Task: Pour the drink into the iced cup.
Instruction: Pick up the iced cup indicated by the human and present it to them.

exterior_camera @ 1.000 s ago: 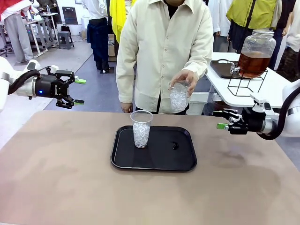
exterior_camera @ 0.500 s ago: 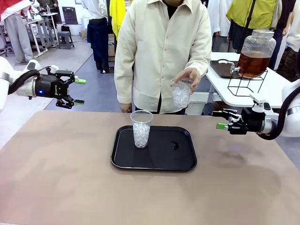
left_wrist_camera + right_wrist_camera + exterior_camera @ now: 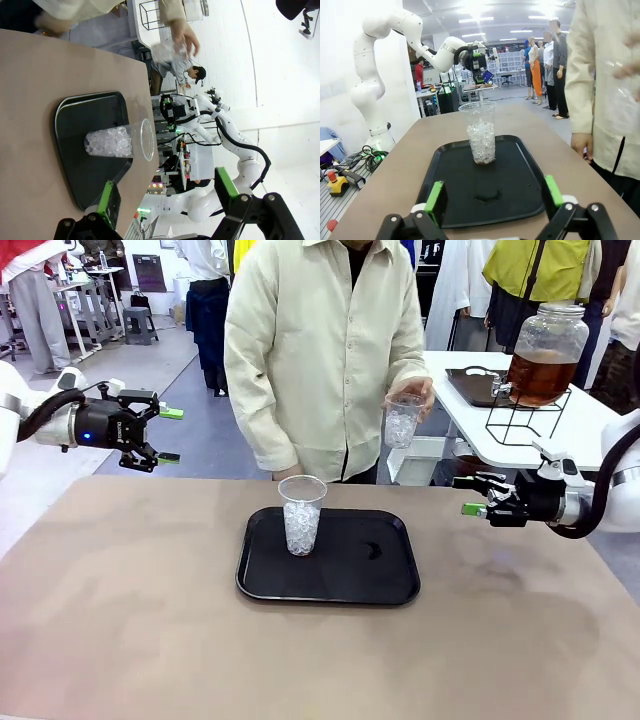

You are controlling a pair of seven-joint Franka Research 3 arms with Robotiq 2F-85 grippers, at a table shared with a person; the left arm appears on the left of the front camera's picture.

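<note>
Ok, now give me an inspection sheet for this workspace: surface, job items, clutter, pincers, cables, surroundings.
Surface: tan table bearing a black tray.
Job's things: iced cup upright on the tray; second iced cup in the person's hand; drink in the dispenser jar, on a wire stand on the white side table.
Clutter: small dark mark on the tray; cannot tell what it is.
Pincers: left pincer open, empty, in the air at the left; right pincer open, empty, at the right.
Cables: black cable along the right arm.
Surroundings: person in a cream shirt at the far side; other people behind.
</note>
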